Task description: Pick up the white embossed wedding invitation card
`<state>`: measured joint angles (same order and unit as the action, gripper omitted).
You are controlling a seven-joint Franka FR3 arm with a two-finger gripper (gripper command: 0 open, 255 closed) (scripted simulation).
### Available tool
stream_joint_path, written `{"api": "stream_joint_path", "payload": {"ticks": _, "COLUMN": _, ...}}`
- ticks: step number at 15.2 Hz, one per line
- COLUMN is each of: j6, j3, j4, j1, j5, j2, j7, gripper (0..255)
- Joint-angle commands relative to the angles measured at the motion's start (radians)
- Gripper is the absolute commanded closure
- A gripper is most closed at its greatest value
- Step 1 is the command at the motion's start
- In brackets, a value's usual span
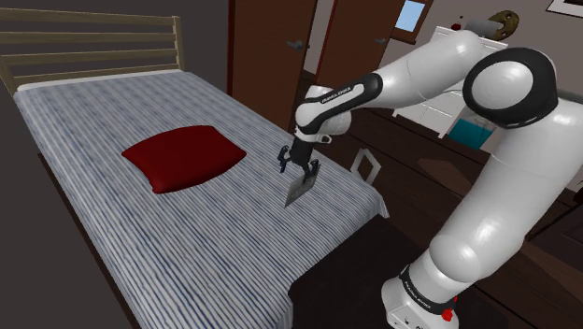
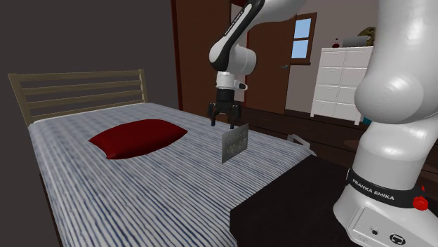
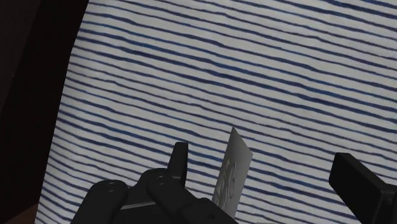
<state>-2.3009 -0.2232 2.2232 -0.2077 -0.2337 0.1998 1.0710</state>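
Noted card (image 2: 234, 142) tilted on edge over bed (image 2: 140, 189), 3 o'clock of pillow (image 2: 137, 137) in second exterior view, between fingers of spread pincer (image 2: 224, 123), unclasped; judged light, thin, stiff, slippery: pinch flat faces near top edge.

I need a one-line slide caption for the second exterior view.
Open black claw over a grey card, above the striped bed with a red pillow.

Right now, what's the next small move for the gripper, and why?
Probably close the fingers. In the wrist view the gripper is open, and the card stands on edge between them above the striped bed cover, touching neither finger, so it is not held yet.
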Motion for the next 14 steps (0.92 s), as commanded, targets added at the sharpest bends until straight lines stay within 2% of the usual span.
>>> {"api": "stream_joint_path", "payload": {"ticks": 1, "j6": -0.023, "j3": 0.001, "j4": 0.001, "j1": 0.001, "j5": 0.000, "j2": 0.022, "j7": 0.000, "gripper": 0}}
{"api": "stream_joint_path", "payload": {"ticks": 6, "j6": -0.066, "j3": 0.002, "j4": 0.007, "j1": 0.003, "j5": 0.001, "j2": 0.060, "j7": -0.006, "gripper": 0}}
{"api": "stream_joint_path", "payload": {"ticks": 7, "j6": -0.066, "j3": 0.003, "j4": 0.005, "j1": 0.003, "j5": 0.002, "j2": 0.062, "j7": -0.006, "gripper": 255}}
{"api": "stream_joint_path", "payload": {"ticks": 14, "j6": -0.064, "j3": 0.003, "j4": 0.004, "j1": 0.002, "j5": 0.002, "j2": 0.060, "j7": -0.007, "gripper": 255}}
